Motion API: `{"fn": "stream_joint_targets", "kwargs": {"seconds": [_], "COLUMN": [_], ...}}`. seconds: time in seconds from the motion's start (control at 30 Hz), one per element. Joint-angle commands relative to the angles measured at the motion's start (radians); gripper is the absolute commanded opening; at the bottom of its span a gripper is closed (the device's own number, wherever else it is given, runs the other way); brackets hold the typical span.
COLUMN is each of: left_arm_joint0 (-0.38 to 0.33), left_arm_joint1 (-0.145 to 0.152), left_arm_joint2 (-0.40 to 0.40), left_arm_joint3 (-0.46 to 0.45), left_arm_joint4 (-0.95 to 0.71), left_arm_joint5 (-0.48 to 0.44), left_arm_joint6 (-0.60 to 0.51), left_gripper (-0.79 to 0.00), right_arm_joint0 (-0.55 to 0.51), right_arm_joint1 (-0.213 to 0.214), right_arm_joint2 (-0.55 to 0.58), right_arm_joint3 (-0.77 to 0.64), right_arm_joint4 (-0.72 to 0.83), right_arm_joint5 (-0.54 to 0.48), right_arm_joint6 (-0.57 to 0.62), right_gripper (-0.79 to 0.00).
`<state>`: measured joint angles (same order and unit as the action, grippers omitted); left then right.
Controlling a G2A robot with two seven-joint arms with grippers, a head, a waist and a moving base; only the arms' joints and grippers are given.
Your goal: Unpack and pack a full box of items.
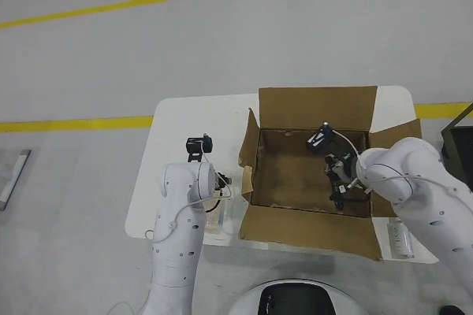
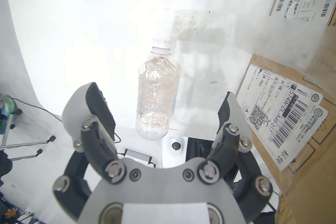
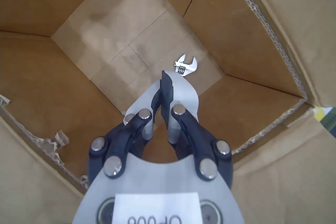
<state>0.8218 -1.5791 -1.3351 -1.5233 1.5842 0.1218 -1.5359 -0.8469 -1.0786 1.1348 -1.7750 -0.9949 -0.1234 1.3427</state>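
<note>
- Left claw, spread wide, hangs directly over the bottle, which lies on the surface at 9 o'clock of the box.
- Bottle's long axis runs 6 to 12, cap at 12, square to the claw's closing line; a straight drop should straddle it.
- Right claw, pressed together, holds nothing; the wrench lies inside the box, toward its 3 o'clock wall.
</note>
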Motion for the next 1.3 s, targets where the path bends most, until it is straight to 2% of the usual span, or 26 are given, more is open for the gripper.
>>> {"fn": "stream_joint_targets", "kwargs": {"seconds": [0.0, 0.17, 0.23, 0.5, 0.67, 0.8, 0.83, 0.9, 1.0, 1.03, 1.17, 1.27], "left_arm_joint0": [0.0, 0.0, 0.0, 0.0, 0.0, 0.0, 0.0, 0.0, 0.0, 0.0, 0.0, 0.0], "left_arm_joint1": [0.0, 0.0, 0.0, 0.0, 0.0, 0.0, 0.0, 0.0, 0.0, 0.0, 0.0, 0.0], "left_arm_joint2": [0.0, 0.0, 0.0, 0.0, 0.0, 0.0, 0.0, 0.0, 0.0, 0.0, 0.0, 0.0], "left_arm_joint3": [0.0, 0.0, 0.0, 0.0, 0.0, 0.0, 0.0, 0.0, 0.0, 0.0, 0.0, 0.0], "left_arm_joint4": [0.0, 0.0, 0.0, 0.0, 0.0, 0.0, 0.0, 0.0, 0.0, 0.0, 0.0, 0.0], "left_arm_joint5": [0.0, 0.0, 0.0, 0.0, 0.0, 0.0, 0.0, 0.0, 0.0, 0.0, 0.0, 0.0], "left_arm_joint6": [0.0, 0.0, 0.0, 0.0, 0.0, 0.0, 0.0, 0.0, 0.0, 0.0, 0.0, 0.0], "left_gripper": [0.0, 0.0, 0.0, 0.0, 0.0, 0.0, 0.0, 0.0, 0.0, 0.0, 0.0, 0.0], "right_arm_joint0": [0.0, 0.0, -0.012, 0.019, 0.063, 0.087, 0.092, 0.1, 0.11, 0.112, 0.119, 0.121], "right_arm_joint1": [0.0, 0.0, 0.001, -0.031, -0.071, -0.104, -0.112, -0.126, -0.145, -0.151, -0.174, -0.188], "right_arm_joint2": [0.0, 0.0, -0.009, -0.147, -0.292, -0.337, -0.337, -0.332, -0.327, -0.326, -0.321, -0.319], "right_arm_joint3": [0.0, 0.0, -0.005, -0.047, -0.004, 0.081, 0.101, 0.138, 0.179, 0.19, 0.224, 0.247], "right_arm_joint4": [0.0, 0.0, -0.05, -0.315, -0.459, -0.487, -0.487, -0.492, -0.52, -0.526, -0.561, -0.56], "right_arm_joint5": [0.0, 0.0, 0.018, 0.33, 0.437, 0.443, 0.443, 0.438, 0.422, 0.416, 0.408, 0.408], "right_arm_joint6": [0.0, 0.0, -0.018, 0.088, 0.162, 0.157, 0.158, 0.162, 0.179, 0.185, 0.193, 0.193], "right_gripper": [-0.785, -0.785, -0.785, -0.785, -0.785, -0.782, -0.757, -0.773, -0.723, -0.628, -0.603, -0.502]}}
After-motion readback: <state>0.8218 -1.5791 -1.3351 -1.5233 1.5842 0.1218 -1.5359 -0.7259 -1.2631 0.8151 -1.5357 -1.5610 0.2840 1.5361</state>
